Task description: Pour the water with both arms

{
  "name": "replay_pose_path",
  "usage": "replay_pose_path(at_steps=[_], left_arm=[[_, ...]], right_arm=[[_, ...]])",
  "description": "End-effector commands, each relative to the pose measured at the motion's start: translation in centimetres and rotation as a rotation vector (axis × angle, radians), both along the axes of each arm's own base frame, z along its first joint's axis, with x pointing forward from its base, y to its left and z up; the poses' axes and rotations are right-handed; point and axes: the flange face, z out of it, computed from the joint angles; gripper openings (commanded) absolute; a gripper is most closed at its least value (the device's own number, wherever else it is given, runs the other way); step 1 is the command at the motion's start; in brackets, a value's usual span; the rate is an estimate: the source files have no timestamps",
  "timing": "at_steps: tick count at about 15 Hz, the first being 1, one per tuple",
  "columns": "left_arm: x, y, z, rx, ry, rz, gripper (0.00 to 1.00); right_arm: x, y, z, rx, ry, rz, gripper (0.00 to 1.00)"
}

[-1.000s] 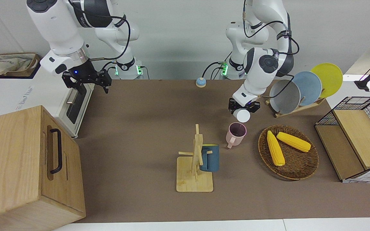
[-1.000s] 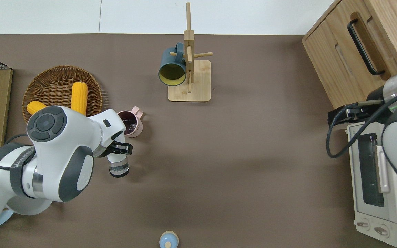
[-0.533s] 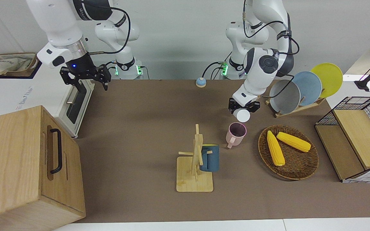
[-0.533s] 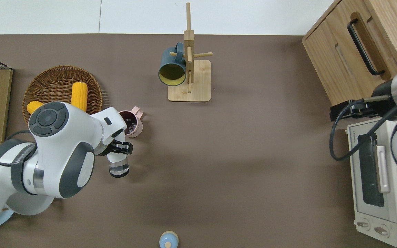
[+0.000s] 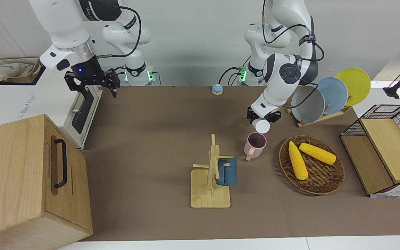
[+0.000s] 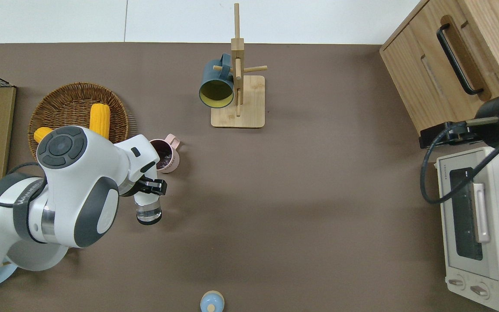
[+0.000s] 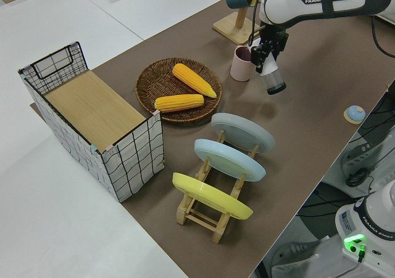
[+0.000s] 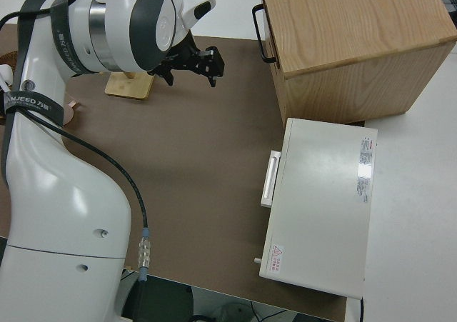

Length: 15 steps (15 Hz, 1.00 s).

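My left gripper (image 6: 150, 187) (image 5: 263, 115) is shut on a white-and-clear container (image 6: 148, 209) (image 7: 272, 81), which hangs tilted over the table just nearer to the robots than a pink mug (image 6: 166, 155) (image 5: 255, 144). The mug stands upright and looks dark inside; I cannot tell whether any water is flowing. My right gripper (image 5: 91, 82) (image 8: 191, 63) is open and holds nothing. It is up in the air over the table's edge, between the toaster oven (image 6: 474, 225) and the wooden cabinet (image 6: 444, 65).
A wooden mug rack (image 5: 212, 173) with a blue mug (image 5: 228, 171) stands mid-table. Beside the pink mug lies a wicker basket (image 5: 321, 189) with two corn cobs. A plate rack (image 5: 328, 95), a wire crate (image 5: 384, 149) and a small blue bell (image 5: 216, 89) are also here.
The right gripper has barely moved. The left gripper has barely shifted, still holding the tilted container by the pink mug.
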Motion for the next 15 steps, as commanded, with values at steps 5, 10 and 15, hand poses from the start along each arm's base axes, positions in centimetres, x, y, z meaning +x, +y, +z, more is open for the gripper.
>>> replay_pose_path(at_steps=[5,10,15], left_arm=[[0.4,-0.2,1.4,-0.007,0.025,0.016,0.00],[0.5,-0.1,2.8,-0.003,0.050,0.014,0.00],[0.5,0.0,2.9,-0.002,0.054,0.015,0.00]], right_arm=[[-0.3,0.1,0.4,0.009,0.001,0.015,0.985],[-0.2,0.1,0.3,0.009,0.003,0.015,0.985],[-0.2,0.1,0.3,0.009,0.003,0.015,0.985]])
